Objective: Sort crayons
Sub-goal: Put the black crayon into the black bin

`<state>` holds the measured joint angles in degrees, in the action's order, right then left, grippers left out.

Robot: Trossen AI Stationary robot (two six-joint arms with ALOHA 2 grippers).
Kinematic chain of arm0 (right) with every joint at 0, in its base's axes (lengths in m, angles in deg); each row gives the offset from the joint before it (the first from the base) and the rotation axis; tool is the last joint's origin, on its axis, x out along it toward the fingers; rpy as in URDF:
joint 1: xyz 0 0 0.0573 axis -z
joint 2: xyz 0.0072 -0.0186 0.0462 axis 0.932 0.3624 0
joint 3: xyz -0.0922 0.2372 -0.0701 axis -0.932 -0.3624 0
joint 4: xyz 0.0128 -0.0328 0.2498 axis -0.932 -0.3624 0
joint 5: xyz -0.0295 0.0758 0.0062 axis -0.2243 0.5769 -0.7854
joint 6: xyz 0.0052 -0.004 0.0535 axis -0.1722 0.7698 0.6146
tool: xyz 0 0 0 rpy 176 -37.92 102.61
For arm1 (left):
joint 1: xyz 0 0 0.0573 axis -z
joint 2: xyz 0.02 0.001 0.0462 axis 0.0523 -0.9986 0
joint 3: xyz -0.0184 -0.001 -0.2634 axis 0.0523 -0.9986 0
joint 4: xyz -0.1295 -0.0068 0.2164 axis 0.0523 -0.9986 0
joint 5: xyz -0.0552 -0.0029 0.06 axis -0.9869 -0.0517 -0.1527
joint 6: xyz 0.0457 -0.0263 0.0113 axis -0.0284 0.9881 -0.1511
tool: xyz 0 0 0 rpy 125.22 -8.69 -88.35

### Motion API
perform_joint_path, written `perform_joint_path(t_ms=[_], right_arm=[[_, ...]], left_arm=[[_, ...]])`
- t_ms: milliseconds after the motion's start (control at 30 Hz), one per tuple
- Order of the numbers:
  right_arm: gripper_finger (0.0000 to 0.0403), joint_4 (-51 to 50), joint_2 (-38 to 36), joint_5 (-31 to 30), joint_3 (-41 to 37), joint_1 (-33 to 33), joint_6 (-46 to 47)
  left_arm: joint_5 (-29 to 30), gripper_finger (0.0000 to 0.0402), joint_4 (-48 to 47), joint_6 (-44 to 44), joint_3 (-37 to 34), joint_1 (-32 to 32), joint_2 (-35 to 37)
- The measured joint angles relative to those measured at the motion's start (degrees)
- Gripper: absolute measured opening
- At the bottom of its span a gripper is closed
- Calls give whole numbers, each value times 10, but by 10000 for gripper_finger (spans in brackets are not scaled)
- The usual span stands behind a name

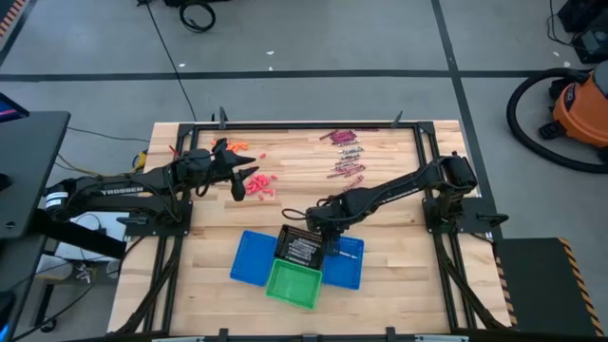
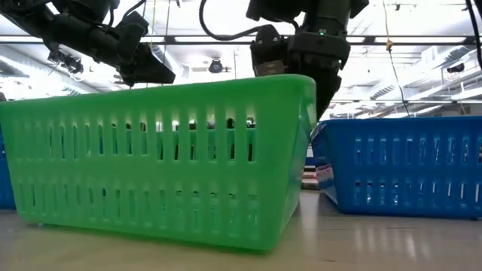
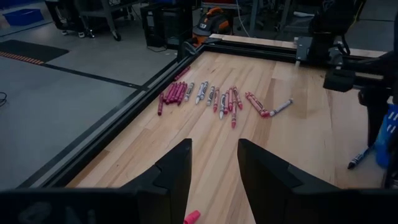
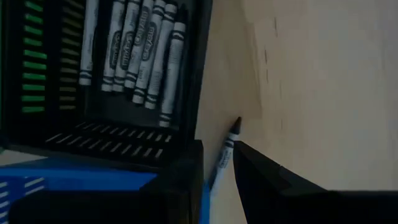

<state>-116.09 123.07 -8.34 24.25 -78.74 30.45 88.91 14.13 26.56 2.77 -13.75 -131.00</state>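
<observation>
- Your right gripper point(image 4: 219, 163) hangs low over the table just beside the black plastic mesh basket point(image 1: 300, 249), at its edge. Its fingers stand slightly apart around a single dark-tipped crayon point(image 4: 225, 154). The crayon sits in the gap, but whether it is truly pinched or only straddled cannot be told from these views.
- That black basket already holds a row of silvery-grey paper-wrapped crayons point(image 4: 134, 46). If the stick between your fingers is a grey one, it probably belongs there. Check its colour before you commit, for the tip looks dark.
- The black basket lies between the green plastic mesh basket point(image 1: 294, 284) and the blue plastic mesh baskets point(image 1: 251, 257). They are packed close together, so lift clear of the black rim before you carry the crayon across, or a fingertip may catch the wall.
- Release low inside the basket and lay the crayon in line with its neighbours, so it does not bounce out.
- Your left gripper point(image 3: 211, 163) hovers over the bare wooden table point(image 1: 399, 275) with its fingers point(image 3: 177, 169) apart and holding nothing. A pink crayon stub point(image 3: 191, 217) shows just under it.
- Well ahead of the left gripper lies a loose row of dark maroon, reddish and grey crayons point(image 3: 205, 94) near the table's far rail. More reddish-pink ones point(image 1: 260, 184) lie just beside that gripper.
- Keep the left arm parked on its own side while the right one works over the baskets.
</observation>
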Motion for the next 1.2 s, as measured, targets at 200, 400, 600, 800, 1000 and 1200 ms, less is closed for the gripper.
perform_joint_path(t_ms=[200, 400, 600, 800, 1000, 1200], right_arm=[[94, -36, 0, -47, 0, 3, 26], [94, -66, -1, -36, 0, 12, 29], [94, -83, 0, 9, -11, 6, 41], [93, -55, 0, 36, -11, -12, 52], [93, -56, 0, 15, -11, -19, 83], [97, -34, 0, 27, -34, 10, 94]], left_arm=[[0, 141, 0, 0, 0, 0, 0], [0, 141, 0, 0, 0, 0, 0], [0, 141, 0, 0, 0, 0, 0], [0, 141, 0, 0, 0, 0, 0], [0, 141, 0, 0, 0, 0, 0], [0, 141, 0, 0, 0, 0, 0]])
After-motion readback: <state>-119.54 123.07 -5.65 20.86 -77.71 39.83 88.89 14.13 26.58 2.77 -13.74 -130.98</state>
